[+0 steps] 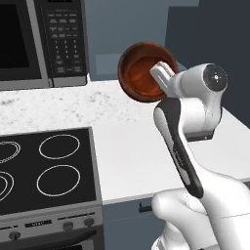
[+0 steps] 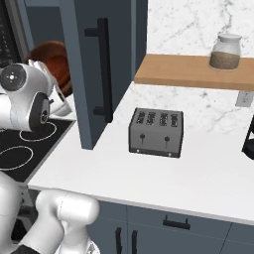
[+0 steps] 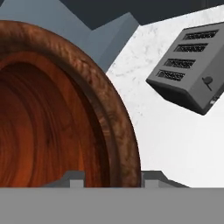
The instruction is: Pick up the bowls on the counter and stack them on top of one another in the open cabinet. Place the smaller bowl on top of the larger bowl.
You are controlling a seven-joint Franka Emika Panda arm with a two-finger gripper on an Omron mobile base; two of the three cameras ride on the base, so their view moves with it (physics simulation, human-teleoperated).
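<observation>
- One bowl (image 1: pixel 140 73) to carry at this step: held off the counter (image 1: pixel 127 141), tipped on edge with its reddish inside facing the left base camera (larger or smaller of the pair: cannot tell from these views).
- Far left: stay away from the microwave (image 1: pixel 44 39) and the stovetop (image 1: pixel 46 166). No part of the route needs to pass over them.
- Centre: check the grip. Gripper (image 3: pixel 111 177) clamped on the bowl's (image 3: pixel 57 118) rim, one fingertip inside the wall and one outside. Judged a thin, one-sided hold, so expect the bowl to swing about the pinch.
- Move slowly and avoid sharp wrist turns, since a jerk could let the rim slide between the pads.
- Level the bowl, opening upward, before it goes onto the shelf. Set down on edge, likely to roll or land on its side.
- Right of the bowl (image 2: pixel 52 57): watch the cabinet door (image 2: pixel 82 74) with its dark handle, seen just beside the bowl in the right base view. Swing wide of the door edge and enter the recess from the front.
- Far right: ignore the toaster (image 2: pixel 156 131), well apart on the counter.
- Release only with the base flat on the shelf, then back the fingers straight off the rim.
</observation>
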